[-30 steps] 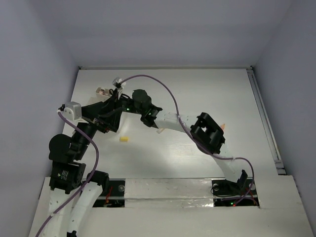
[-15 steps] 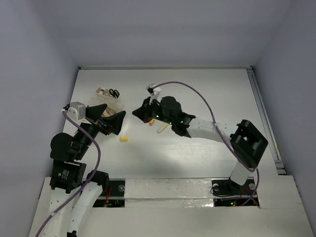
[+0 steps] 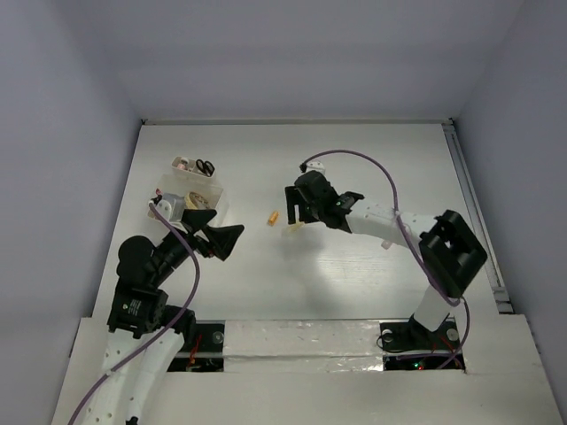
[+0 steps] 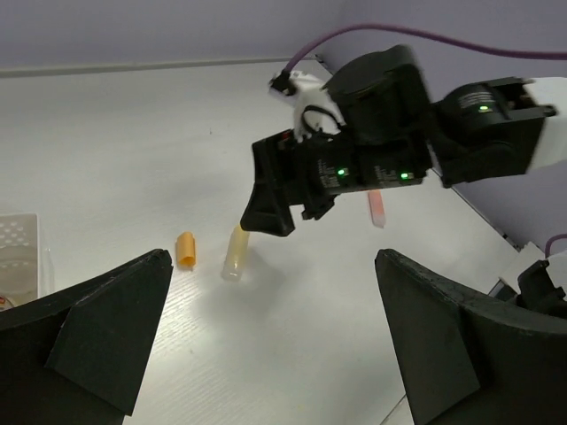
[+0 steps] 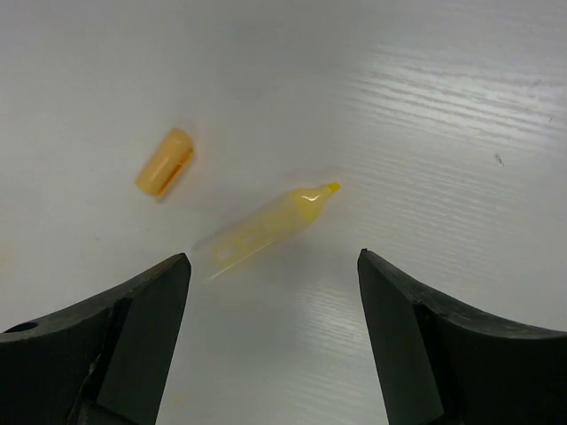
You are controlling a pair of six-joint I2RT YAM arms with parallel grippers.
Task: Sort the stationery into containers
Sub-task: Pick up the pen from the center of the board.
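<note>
The clear divided box (image 3: 215, 190) stands at the back left with black-handled scissors (image 3: 205, 166) and tape rolls (image 3: 199, 198) in it. A pale yellow highlighter (image 5: 266, 226) without its cap lies on the table, also in the top view (image 3: 295, 230) and the left wrist view (image 4: 236, 252). An orange cap (image 5: 165, 161) lies to its left (image 3: 274, 217) (image 4: 185, 249). My right gripper (image 5: 273, 257) is open and empty, just above the highlighter (image 3: 292, 212). My left gripper (image 3: 223, 241) is open and empty, near the box's front corner (image 4: 273, 258).
A small pink piece (image 4: 378, 208) lies beyond the right arm (image 3: 381, 221). The box's edge (image 4: 19, 257) shows at the left of the left wrist view. The right arm's purple cable (image 3: 354, 158) loops over the middle of the table.
My right gripper has pulled back from the box to the right and now hangs over the highlighter. My left gripper has swung toward the near side, uncovering the box and covering a small yellow bit.
</note>
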